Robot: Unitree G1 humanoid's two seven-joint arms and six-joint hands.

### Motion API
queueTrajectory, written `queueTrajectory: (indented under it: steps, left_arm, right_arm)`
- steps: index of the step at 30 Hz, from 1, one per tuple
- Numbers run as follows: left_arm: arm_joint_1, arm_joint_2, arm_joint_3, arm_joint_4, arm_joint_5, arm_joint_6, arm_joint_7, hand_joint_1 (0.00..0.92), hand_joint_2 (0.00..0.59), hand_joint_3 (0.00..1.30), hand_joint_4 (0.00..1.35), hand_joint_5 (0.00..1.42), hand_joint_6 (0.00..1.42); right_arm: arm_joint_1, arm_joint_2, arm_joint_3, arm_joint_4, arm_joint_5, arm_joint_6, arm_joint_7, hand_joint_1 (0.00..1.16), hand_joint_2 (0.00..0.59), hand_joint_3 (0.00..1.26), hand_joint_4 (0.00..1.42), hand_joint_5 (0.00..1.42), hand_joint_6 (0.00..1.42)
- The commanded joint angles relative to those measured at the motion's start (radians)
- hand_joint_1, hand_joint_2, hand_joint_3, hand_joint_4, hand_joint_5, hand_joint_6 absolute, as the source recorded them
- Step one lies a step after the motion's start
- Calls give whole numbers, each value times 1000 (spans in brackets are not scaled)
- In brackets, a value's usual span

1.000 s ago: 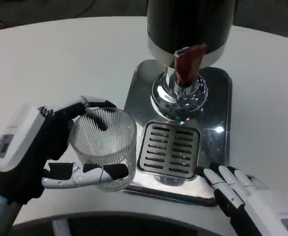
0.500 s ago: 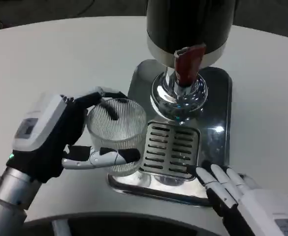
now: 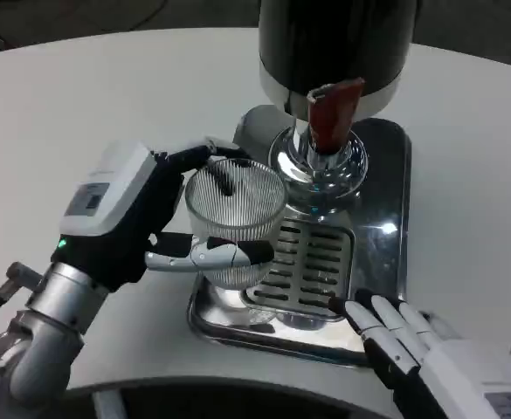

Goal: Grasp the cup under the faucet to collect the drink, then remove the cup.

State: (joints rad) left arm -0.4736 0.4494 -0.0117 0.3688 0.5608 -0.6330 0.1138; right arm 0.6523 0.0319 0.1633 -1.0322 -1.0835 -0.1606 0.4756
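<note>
Grasp done: left hand (image 3: pixel 141 229) fingers wrapped round empty cup (image 3: pixel 235 220), over drip tray (image 3: pixel 386 218), short of faucet (image 3: pixel 332 113). Right hand (image 3: pixel 412 345) spread, holding nothing. Filling, removal remaining.

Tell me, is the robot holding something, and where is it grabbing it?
Yes: the left hand holds the ribbed glass cup around its side wall. The right hand holds nothing.

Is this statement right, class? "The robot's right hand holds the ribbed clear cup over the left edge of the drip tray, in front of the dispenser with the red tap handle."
Not quite. The head view shows the left hand holding the ribbed clear cup; the right hand rests at the drip tray's front edge, holding nothing. The rest stands: the cup is over the tray's left edge, before the dispenser with the red tap handle.
</note>
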Motion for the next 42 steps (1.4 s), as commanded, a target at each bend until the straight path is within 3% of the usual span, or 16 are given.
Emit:
queueTrajectory:
  steps: [1, 11, 22, 42]
  left_arm:
    - [-45, 6, -29, 47, 14, -5, 46, 512, 149, 1061, 1271, 1424, 1424]
    - [-116, 2, -88, 120, 32, -12, 79, 512, 148, 1061, 1273, 1424, 1424]
    - [-177, -34, -157, 165, 36, -27, 100, 512, 148, 1061, 1273, 1424, 1424]
    - [-173, -38, -204, 116, 42, -31, 91, 502, 152, 1061, 1260, 1424, 1424]
  right_arm:
    - [18, 3, -7, -15, 16, -15, -6, 349, 398, 64, 0, 0, 0]
    - [16, 3, -29, -15, 33, -17, -2, 349, 398, 64, 0, 0, 0]
    - [29, 9, -37, -15, 37, -19, -4, 349, 398, 64, 0, 0, 0]
    - [51, 9, -58, -15, 58, -41, -8, 349, 398, 64, 0, 0, 0]
